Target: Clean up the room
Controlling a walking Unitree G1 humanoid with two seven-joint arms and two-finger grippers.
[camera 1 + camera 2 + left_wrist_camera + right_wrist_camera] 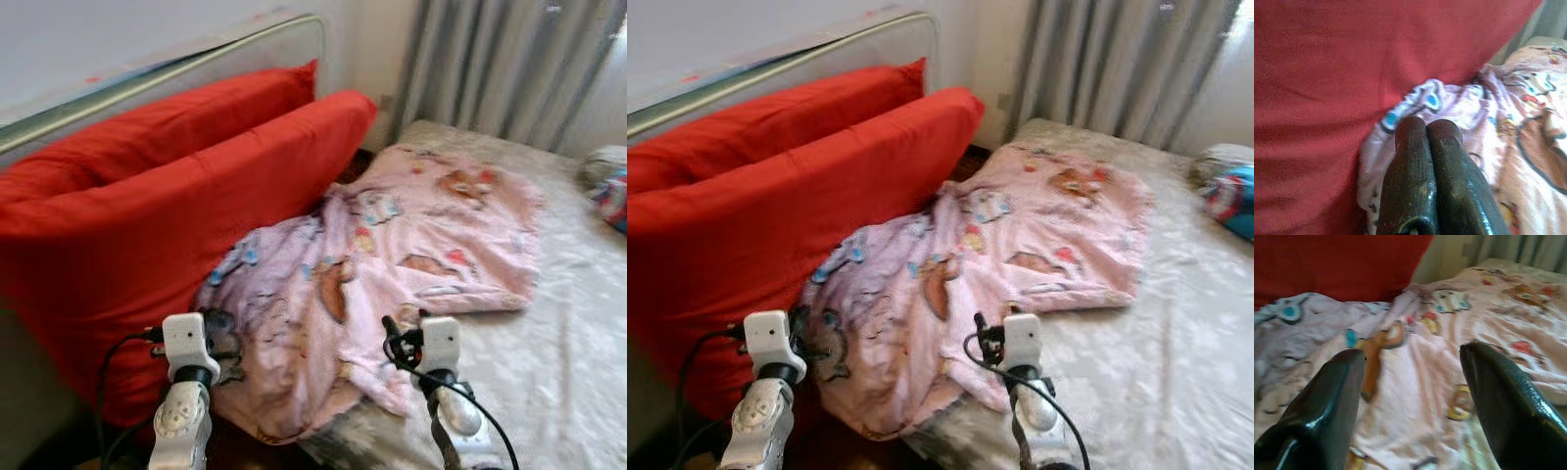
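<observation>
The blanket (392, 245) is pink fleece printed with cartoon animals, lying rumpled on the bed (568, 323) against two red pillows (176, 196). My left gripper (1427, 128) is pressed closed at its edge; my right gripper (1413, 360) hovers wide above it. No writing is legible.

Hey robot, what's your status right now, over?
Left gripper shut, at pink blanket edge by red pillows. Right gripper open above blanket. Nothing blocking.
</observation>
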